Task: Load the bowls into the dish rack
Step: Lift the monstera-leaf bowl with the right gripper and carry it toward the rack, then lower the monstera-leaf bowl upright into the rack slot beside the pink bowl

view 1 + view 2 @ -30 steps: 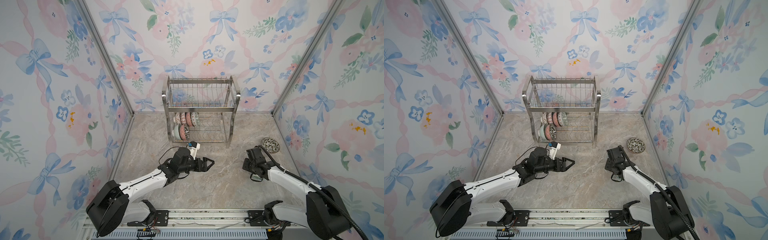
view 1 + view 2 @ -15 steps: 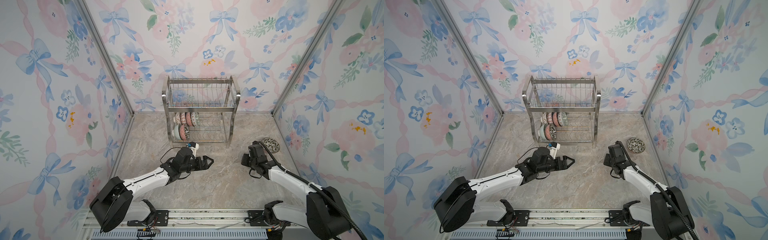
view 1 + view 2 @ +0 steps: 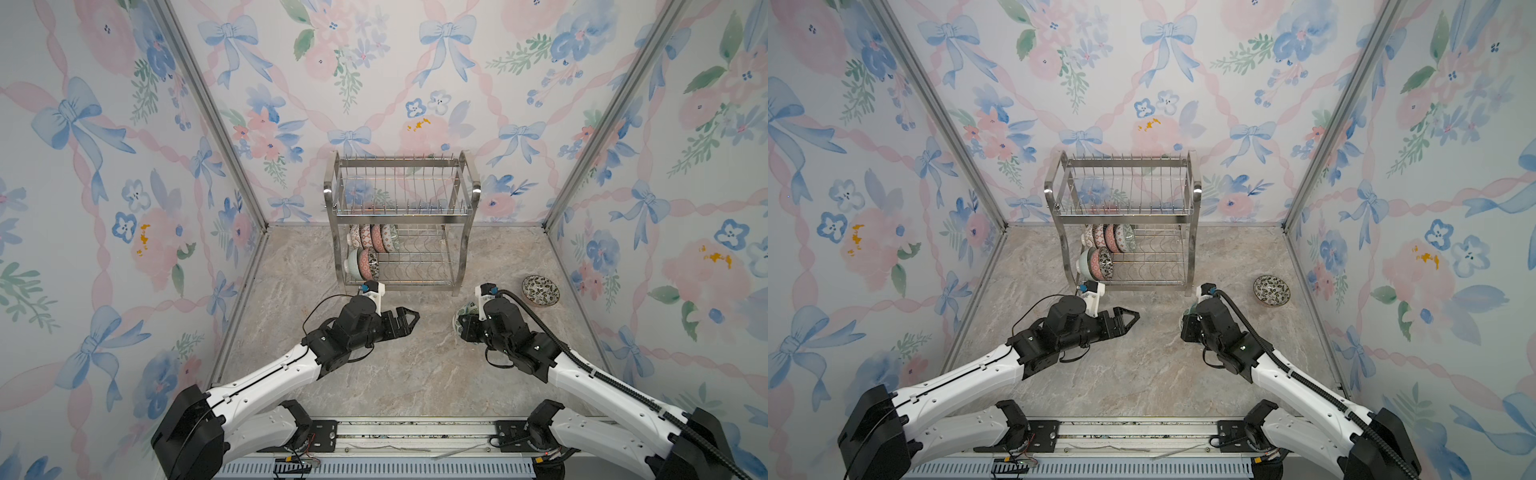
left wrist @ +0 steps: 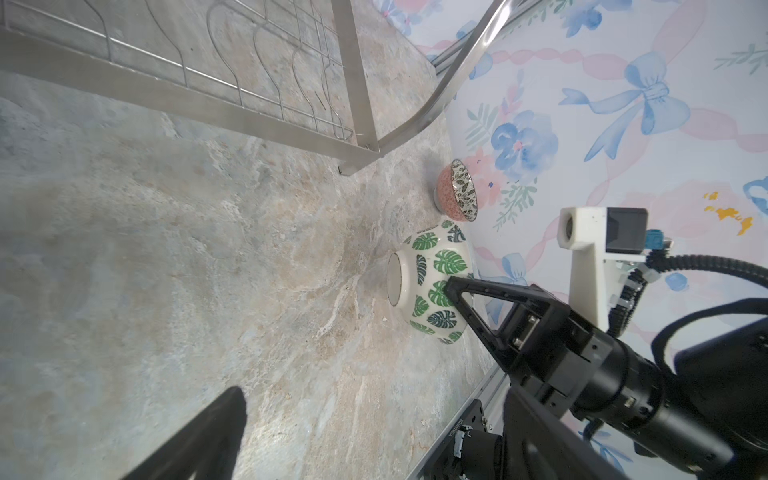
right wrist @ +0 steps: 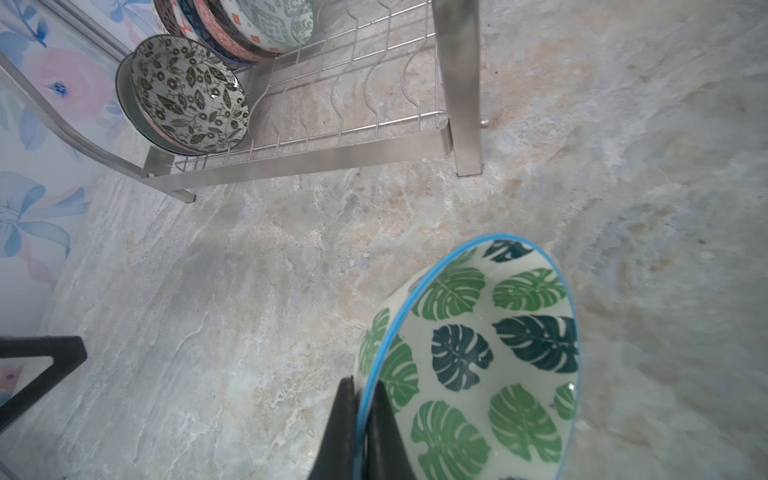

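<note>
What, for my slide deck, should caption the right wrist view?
Right pincer shut on the rim of the leaf-print bowl, dish rack beyond.

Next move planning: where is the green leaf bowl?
Right of centre in a top view, the green leaf bowl is held by the right gripper, near the dish rack.

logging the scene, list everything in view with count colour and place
dish rack: one, shiny steel, back middle of the table
racked bowls: about six, mixed patterns, on edge at the lower tier's left end
green leaf bowl: one, white with green leaves, in the right gripper
leafy bowl: one, black-and-white inside, on the table right of the rack
table: one, grey-beige marble look
walls: three, floral wallpaper
left gripper: one, black, open, before the rack
right gripper: one, black, shut on the green leaf bowl's rim
</note>
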Action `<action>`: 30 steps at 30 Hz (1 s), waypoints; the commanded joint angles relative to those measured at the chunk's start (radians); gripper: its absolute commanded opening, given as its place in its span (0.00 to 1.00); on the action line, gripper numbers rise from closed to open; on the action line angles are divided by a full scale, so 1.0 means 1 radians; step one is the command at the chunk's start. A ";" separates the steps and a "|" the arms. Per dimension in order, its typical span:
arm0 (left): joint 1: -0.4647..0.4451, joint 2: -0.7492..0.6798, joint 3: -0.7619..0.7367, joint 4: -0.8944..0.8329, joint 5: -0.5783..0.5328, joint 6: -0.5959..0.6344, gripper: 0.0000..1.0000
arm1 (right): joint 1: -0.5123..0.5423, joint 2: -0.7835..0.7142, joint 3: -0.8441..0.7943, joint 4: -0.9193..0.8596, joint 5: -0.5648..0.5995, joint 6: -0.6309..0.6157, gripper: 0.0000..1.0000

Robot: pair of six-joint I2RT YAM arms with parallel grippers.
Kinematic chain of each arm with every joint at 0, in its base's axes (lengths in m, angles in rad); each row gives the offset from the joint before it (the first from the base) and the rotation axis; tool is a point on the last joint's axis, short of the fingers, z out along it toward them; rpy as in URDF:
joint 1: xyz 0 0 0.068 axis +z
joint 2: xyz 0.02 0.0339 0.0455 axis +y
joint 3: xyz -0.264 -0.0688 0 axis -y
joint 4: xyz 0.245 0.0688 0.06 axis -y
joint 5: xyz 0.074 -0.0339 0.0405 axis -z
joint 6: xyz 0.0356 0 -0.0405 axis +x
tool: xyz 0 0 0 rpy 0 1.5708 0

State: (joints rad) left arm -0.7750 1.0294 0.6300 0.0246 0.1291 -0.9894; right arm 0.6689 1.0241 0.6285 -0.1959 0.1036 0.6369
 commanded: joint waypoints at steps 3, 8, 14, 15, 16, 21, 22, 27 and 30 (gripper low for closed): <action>0.053 -0.098 -0.068 -0.074 0.011 0.000 0.98 | 0.074 0.081 0.122 0.189 -0.030 -0.005 0.00; 0.135 -0.156 -0.137 -0.017 0.081 -0.032 0.98 | 0.097 0.190 0.233 0.261 -0.084 -0.070 0.00; 0.188 -0.193 -0.178 0.000 0.114 -0.043 0.98 | 0.113 0.298 0.310 0.414 -0.163 -0.124 0.00; 0.194 -0.195 -0.181 0.002 0.119 -0.044 0.98 | 0.113 0.321 0.319 0.450 -0.180 -0.129 0.00; 0.198 -0.194 -0.182 0.002 0.120 -0.040 0.98 | 0.112 0.340 0.328 0.475 -0.194 -0.133 0.00; 0.210 -0.203 -0.198 0.021 0.117 -0.032 0.98 | 0.114 0.460 0.384 0.592 -0.254 -0.170 0.00; 0.209 -0.209 -0.202 0.023 0.112 -0.032 0.98 | 0.112 0.479 0.393 0.607 -0.263 -0.176 0.00; 0.221 -0.254 -0.219 -0.003 0.100 -0.030 0.98 | 0.089 0.586 0.442 0.699 -0.324 -0.169 0.00; 0.233 -0.293 -0.214 -0.035 0.093 -0.020 0.98 | 0.061 0.666 0.468 0.768 -0.369 -0.123 0.00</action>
State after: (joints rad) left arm -0.5541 0.7727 0.4179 0.0109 0.2321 -1.0264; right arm 0.7532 1.6436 1.0409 0.4072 -0.2005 0.4942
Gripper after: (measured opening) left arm 0.980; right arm 0.066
